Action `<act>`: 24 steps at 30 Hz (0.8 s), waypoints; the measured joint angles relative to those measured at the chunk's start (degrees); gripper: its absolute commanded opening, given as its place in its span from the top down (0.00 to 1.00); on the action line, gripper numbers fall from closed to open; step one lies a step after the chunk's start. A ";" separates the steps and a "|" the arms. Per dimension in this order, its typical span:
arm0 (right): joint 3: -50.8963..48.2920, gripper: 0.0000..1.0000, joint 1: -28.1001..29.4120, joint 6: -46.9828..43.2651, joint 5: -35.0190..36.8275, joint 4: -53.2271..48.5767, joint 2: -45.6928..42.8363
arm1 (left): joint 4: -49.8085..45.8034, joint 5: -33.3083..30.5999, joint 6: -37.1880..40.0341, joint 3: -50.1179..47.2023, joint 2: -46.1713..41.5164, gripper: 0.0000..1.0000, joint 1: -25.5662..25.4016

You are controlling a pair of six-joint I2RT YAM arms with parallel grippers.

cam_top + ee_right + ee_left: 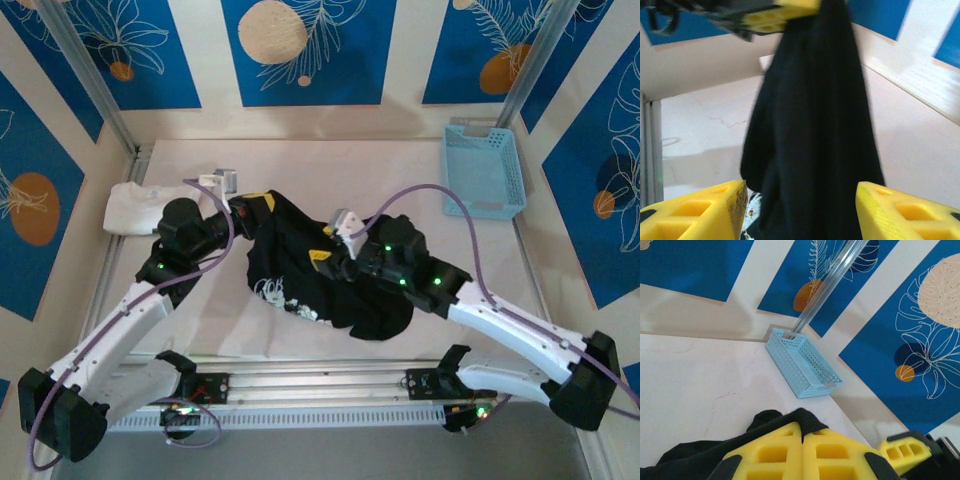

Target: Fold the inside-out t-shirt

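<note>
1. The black short-sleeved cloth t-shirt [300,260] is plain black, with a wide whitish print of lettering and flowers.
2. The rectangular light-blue plastic basket [484,170] has walls patterned with rows of small holes.
3. The folded white cloth t-shirt [128,208] is plain white.
4. The flat tabletop [330,165] is pale pinkish-white, faintly veined.
5. The wall panels [300,50] are deep blue with white outline leaves and orange and cream discs, with cream stripes between them.
6. The left gripper [801,432] and right gripper [800,200] have bright yellow fingers.
7. The left arm [120,325] and right arm [520,330] are white and black, dotted with green lights.
8. The thin cable [440,195] is purple.
</note>
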 measured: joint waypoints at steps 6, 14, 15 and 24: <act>7.61 0.64 3.61 -5.09 3.93 -0.02 11.91 | -0.63 -0.07 0.00 0.35 0.68 1.00 -0.07; 11.80 1.00 2.14 -3.50 5.05 -1.75 17.59 | -2.25 -2.82 1.53 0.37 0.79 1.00 -0.17; 11.76 1.00 1.07 -1.81 2.38 -1.90 17.05 | -2.93 -3.82 2.01 0.37 0.79 1.00 -0.17; 9.33 1.00 -14.03 19.50 -23.87 5.64 10.47 | -5.01 -7.96 6.88 0.17 0.92 0.78 -0.28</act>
